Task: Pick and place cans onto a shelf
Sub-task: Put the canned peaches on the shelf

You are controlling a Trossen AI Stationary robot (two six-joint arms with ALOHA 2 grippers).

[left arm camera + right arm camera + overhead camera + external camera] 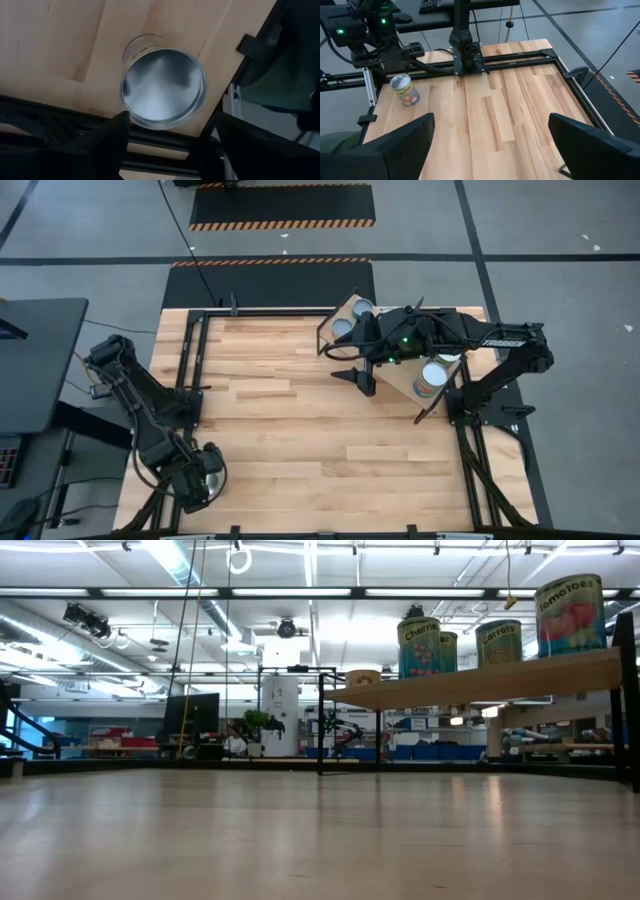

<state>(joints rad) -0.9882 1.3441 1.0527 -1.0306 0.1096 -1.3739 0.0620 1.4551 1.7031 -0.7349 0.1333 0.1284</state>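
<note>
A can with a shiny silver top (pixel 162 90) stands upright on the table near its near-left corner. It also shows in the right wrist view (pixel 405 90), with a coloured label. My left gripper (pixel 170 145) is open above it, pointing down, and touches nothing; in the high view my left gripper (pixel 205 470) covers the can. My right gripper (pixel 362 377) is open and empty over the table, just left of the shelf (pixel 400 370). The shelf stands at the far right and bears several cans (pixel 432 380), which also show in the low view (pixel 418 648).
Black frame rails (pixel 190 360) run along the table's edges; one passes close to the can (pixel 160 150). Bare plank tabletop (pixel 320 440) spans the middle. A dark desk (pixel 35 360) stands off the table's left side.
</note>
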